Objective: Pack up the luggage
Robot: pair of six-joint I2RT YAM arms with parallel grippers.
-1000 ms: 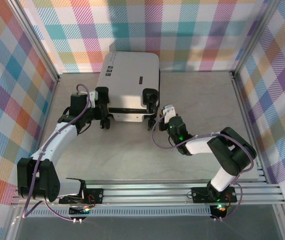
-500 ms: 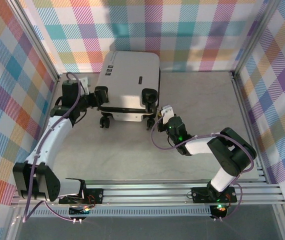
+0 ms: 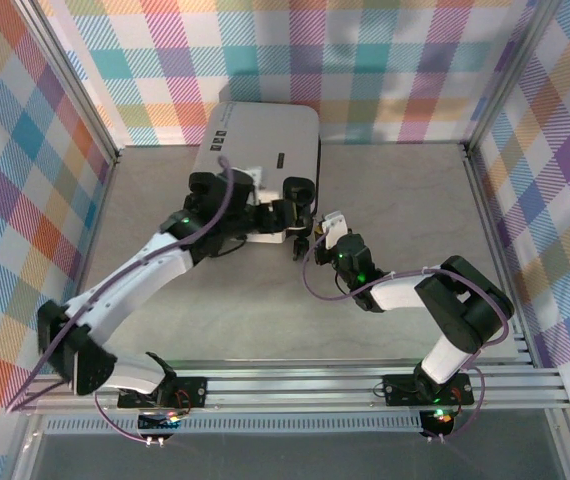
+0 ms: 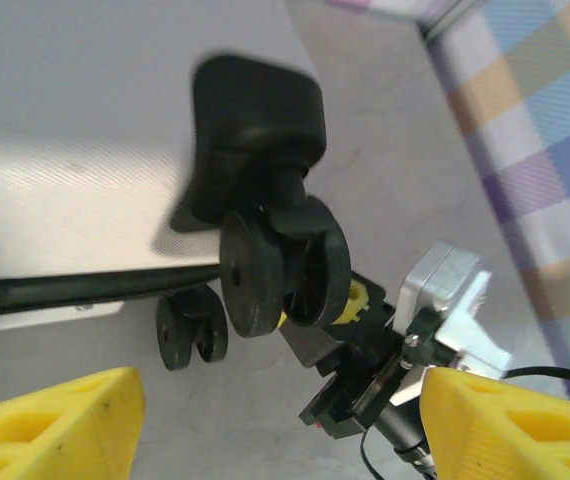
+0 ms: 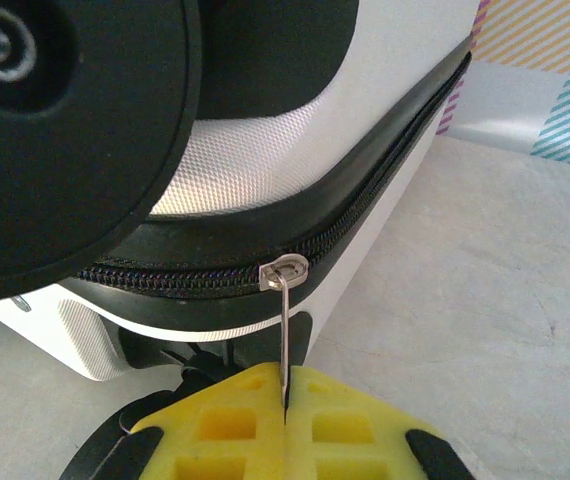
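- The luggage (image 3: 260, 150) lies flat on its broad white shell at the far side of the table (image 3: 405, 200). Its top end is near the plaid back wall (image 3: 385, 60) and its wheeled end faces my bases.
- Its two shell halves lie together, with the black zip band running along the seam between them.
- At the near right corner, the zipper pull (image 5: 283, 300) hangs from its slider on that band, just under a black wheel (image 5: 65, 130).
- My right gripper (image 5: 285, 400) is closed tight on the thin metal tab of that pull. The yellow pads meet with only the tab between them.
- My right arm reaches in low from the right, with its wrist just beside the luggage's corner.
- My left gripper (image 3: 287, 212) hovers over the same wheeled end, close to my right gripper.
- Its yellow fingers (image 4: 55, 420) stand wide apart and hold nothing. From its wrist camera, the wheel and my right gripper's body show between them.
- My left arm stretches diagonally from its base at the near left across the table.
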